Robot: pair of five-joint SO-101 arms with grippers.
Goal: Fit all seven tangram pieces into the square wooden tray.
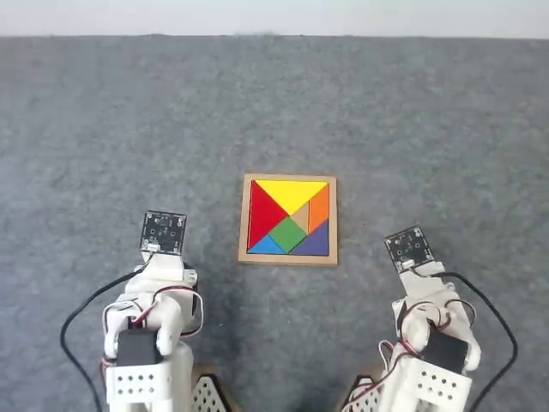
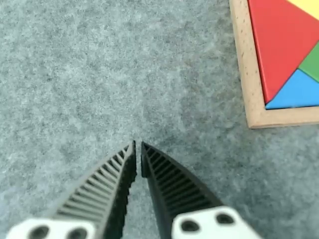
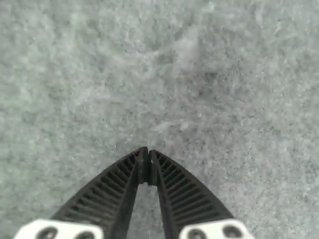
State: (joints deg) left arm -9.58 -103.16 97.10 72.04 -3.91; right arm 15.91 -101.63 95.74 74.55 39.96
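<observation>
The square wooden tray [image 1: 245, 220] lies mid-table on the grey felt. Inside it sit a yellow triangle [image 1: 292, 192], a red triangle [image 1: 265, 215], an orange piece [image 1: 319, 207], a green square [image 1: 288, 233], a blue triangle [image 1: 265, 245] and a purple triangle [image 1: 315, 241]; a small tan patch shows at the centre. In the left wrist view the tray's corner [image 2: 246, 74] holds the red [image 2: 279, 45] and blue [image 2: 296, 92] pieces. My left gripper [image 2: 138, 145] is shut and empty over bare felt beside the tray. My right gripper [image 3: 148, 150] is shut, empty, above felt.
Both arms rest at the table's near edge, the left arm [image 1: 154, 300] and right arm [image 1: 425, 296] on either side of the tray. Grey felt covers the table to a pale wall at the far edge.
</observation>
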